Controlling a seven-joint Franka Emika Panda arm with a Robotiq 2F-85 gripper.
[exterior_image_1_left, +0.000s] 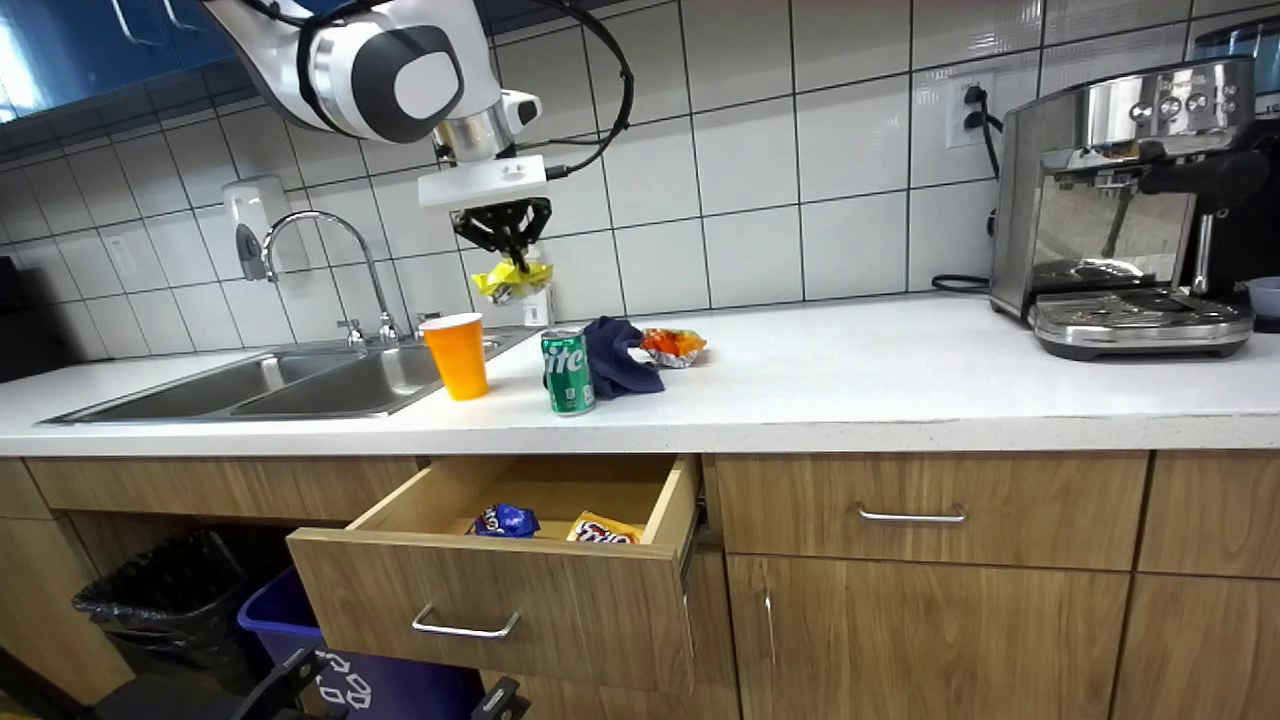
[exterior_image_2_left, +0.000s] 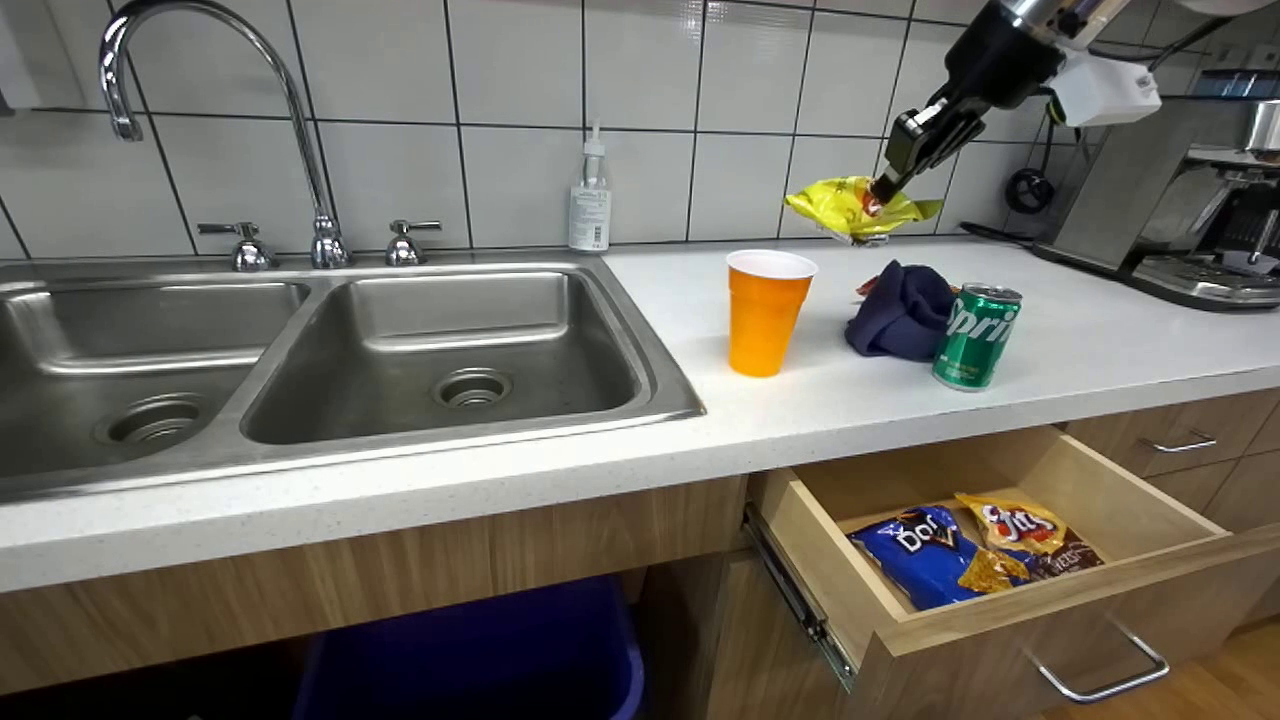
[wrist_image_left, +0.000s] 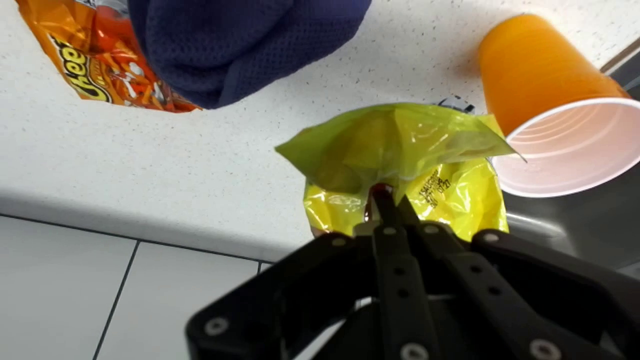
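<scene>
Bright, fairly even light fills both exterior views. In an exterior view, white glare bleaches the edge of the blue cabinet (exterior_image_1_left: 90, 50); the wall tiles (exterior_image_2_left: 650, 60) carry rippled reflections. Below the counter (exterior_image_1_left: 900, 380), deep shadow swallows the black bin bag (exterior_image_1_left: 185, 590). Up close at the wrist, my gripper (wrist_image_left: 394, 197) looks dark and soft (the yellow bag (wrist_image_left: 410, 140) gleams), and the cup (wrist_image_left: 540, 75) casts a faint shadow.

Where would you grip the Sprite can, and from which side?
Probably mid-height on the Sprite can, coming from the front edge of the counter: it stands upright with a round wall, and the navy cloth sits close behind it. The claw, shut on the yellow snack bag, would need freeing first.
</scene>
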